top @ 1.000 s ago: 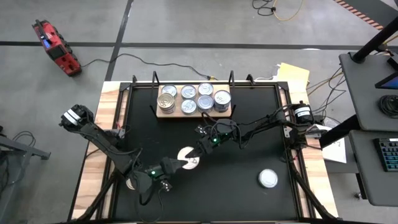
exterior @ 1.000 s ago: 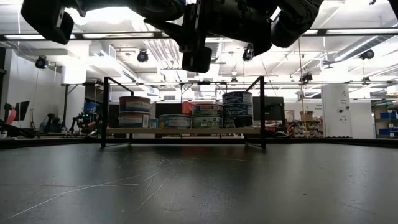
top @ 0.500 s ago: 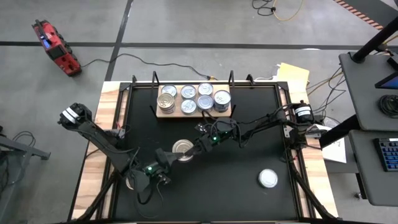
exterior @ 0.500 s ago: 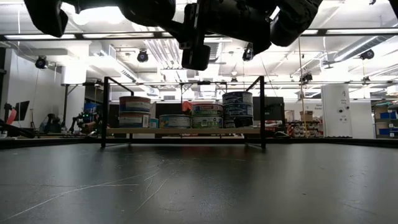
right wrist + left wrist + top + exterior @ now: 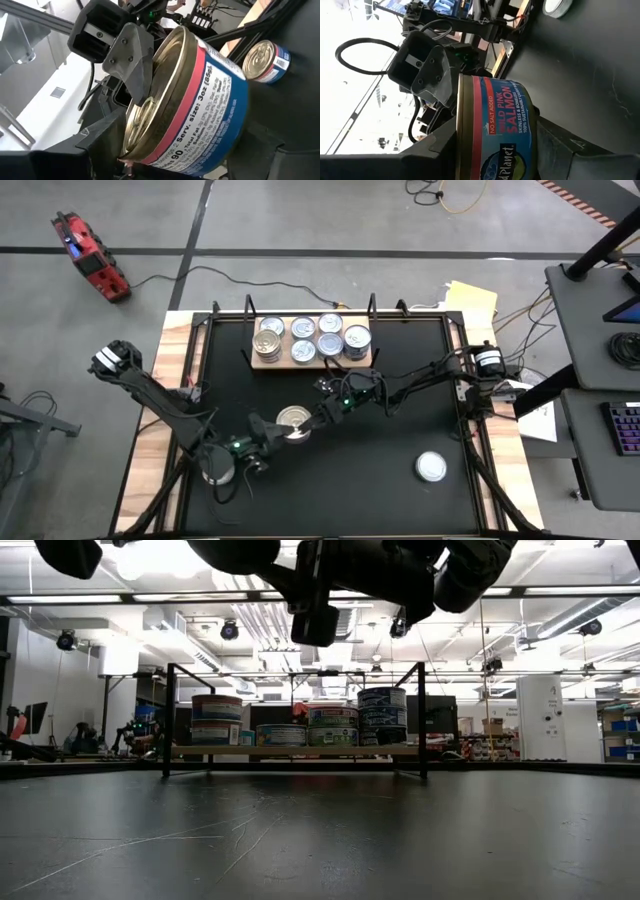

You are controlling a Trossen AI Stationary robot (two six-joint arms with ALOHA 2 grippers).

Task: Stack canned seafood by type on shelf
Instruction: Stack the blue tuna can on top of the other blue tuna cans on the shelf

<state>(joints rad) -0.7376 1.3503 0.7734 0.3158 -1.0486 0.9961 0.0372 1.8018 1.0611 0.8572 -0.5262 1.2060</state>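
A gold-topped can of seafood (image 5: pixel 292 420) with a blue and pink label (image 5: pixel 505 125) hangs above the middle of the table, and my left gripper (image 5: pixel 278 427) is shut on it. My right gripper (image 5: pixel 314 419) reaches in level from the right. It is open, with a finger on either side of the same can (image 5: pixel 200 100); I cannot tell whether they touch it. The shelf (image 5: pixel 262 361), a wooden board at the far middle, carries several cans (image 5: pixel 316 337), some of them stacked. Loose cans rest on the table at the near right (image 5: pixel 431 468) and under my left arm (image 5: pixel 218 471). My left gripper pinches the can by its two flat ends, one finger on the gold lid (image 5: pixel 461 131) and the other on the bottom end (image 5: pixel 536 131). The fingers come in nearly level from the table's near left. The can hangs clear of the table, lid mostly upward.
A black frame (image 5: pixel 168 720) stands around the shelf. The black tabletop (image 5: pixel 380 490) has wooden side strips (image 5: pixel 150 430). Cables run along my right arm (image 5: pixel 420 378).
My left gripper has rolled about its own pointing line and shifted slightly toward the far left with the can. The can has tipped, so its gold lid now faces more upward. My right gripper has kept still.
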